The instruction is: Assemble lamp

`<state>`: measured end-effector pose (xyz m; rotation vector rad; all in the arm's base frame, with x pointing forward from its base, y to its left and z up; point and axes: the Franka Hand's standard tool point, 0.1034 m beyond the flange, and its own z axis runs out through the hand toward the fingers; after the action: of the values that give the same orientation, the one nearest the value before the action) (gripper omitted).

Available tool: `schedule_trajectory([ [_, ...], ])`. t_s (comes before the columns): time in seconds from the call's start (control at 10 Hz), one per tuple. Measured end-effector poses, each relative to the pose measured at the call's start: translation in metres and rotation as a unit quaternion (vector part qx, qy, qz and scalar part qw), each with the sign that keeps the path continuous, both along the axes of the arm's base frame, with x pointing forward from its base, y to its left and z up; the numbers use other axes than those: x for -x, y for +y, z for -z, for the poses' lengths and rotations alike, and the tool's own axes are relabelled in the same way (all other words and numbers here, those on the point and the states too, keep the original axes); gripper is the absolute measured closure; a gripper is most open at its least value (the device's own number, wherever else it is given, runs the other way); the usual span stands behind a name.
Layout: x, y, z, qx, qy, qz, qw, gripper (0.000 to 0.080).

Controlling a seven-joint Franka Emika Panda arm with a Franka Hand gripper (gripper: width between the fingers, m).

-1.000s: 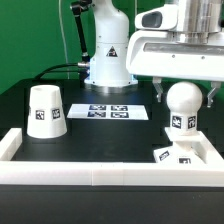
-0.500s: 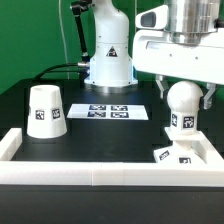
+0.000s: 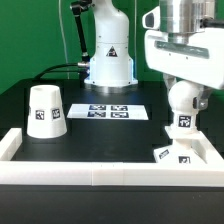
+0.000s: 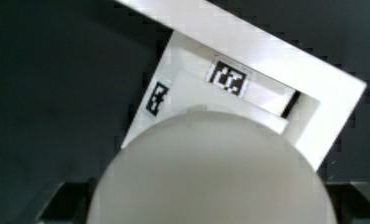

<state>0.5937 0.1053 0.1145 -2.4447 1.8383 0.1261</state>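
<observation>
White bulb (image 3: 183, 102) stands upright, ball up and tagged neck down, its foot on the base (image 3: 172, 154). Whether the neck is fully seated in the base cannot be made out. The base lies flat in the corner of the white rail (image 3: 90, 168), on the exterior view's right.

The bulb's long axis is vertical and runs straight up into the gripper (image 3: 185, 92), directly above. The fingers come down either side of the ball and are narrowed on it; I judge it gripped, though the pads hardly show. In the wrist view the ball (image 4: 208, 165) fills the lower middle of the frame, with the base (image 4: 253, 70) and two of its tags beyond, so hand, bulb and base sit close to one line.

Judgement: bulb-to-base step in hand. The next move is to open the fingers and let go of the bulb.

The shade (image 3: 45, 110) stands narrow end up, untouched, well apart on the exterior view's left. The marker board (image 3: 112, 110) lies between, farther back on the black table (image 3: 100, 135).
</observation>
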Motion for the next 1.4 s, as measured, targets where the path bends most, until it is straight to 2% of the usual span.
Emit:
schedule_trajectory([
  [0.3, -0.002, 0.001, -0.001, -0.013, 0.012, 0.101, 0.995, 0.022],
  [0.4, -0.002, 0.003, -0.001, -0.014, 0.014, 0.122, 0.992, 0.0159],
  [0.5, -0.002, 0.004, -0.001, -0.014, 0.013, 0.118, 0.993, 0.0159],
  [0.6, -0.002, 0.004, -0.001, -0.015, 0.013, 0.114, 0.993, 0.0111],
  [0.8, -0.001, 0.008, -0.002, -0.012, 0.009, 0.071, 0.997, 0.0103],
  [1.1, 0.007, 0.031, -0.008, -0.016, 0.006, -0.02, 1.0, 0.0101],
  [1.4, 0.007, 0.03, -0.006, -0.016, 0.006, -0.018, 1.0, 0.0101],
])
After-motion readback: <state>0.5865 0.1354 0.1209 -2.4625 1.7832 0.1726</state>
